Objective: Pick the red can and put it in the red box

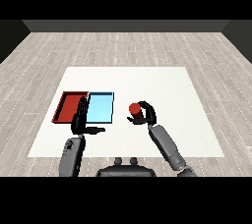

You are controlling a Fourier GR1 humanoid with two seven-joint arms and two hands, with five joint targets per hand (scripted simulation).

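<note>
At the far left of the white rectangular table (147, 78) lies the shallow red rectangular tray (68, 104), its rim darker than its floor. Touching its right edge, side by side with it, lies the shallow light blue rectangular tray (102, 107) with a darker blue rim.

In front of the seam between the two trays stands the black left hand (80, 120) on its grey left forearm (72, 155), which comes up from the lower left corner. The fingers are straight and point away from the robot, overlapping the near right corner of the red tray in this view, while the thumb sticks out sideways to the right below the blue tray. The hand is open flat and has hold of nothing.

To the right of the blue tray, apart from it, is the small red cylindrical can (135, 109). It stands upright, its round top showing. The black right hand (146, 116) curls round it from the right side, fingers arching over and behind the can and the thumb below it, so the can sits in the closed grasp. Whether the can's base touches the table cannot be told. The grey right forearm (167, 145) slants down from that hand to the lower right corner.
</note>
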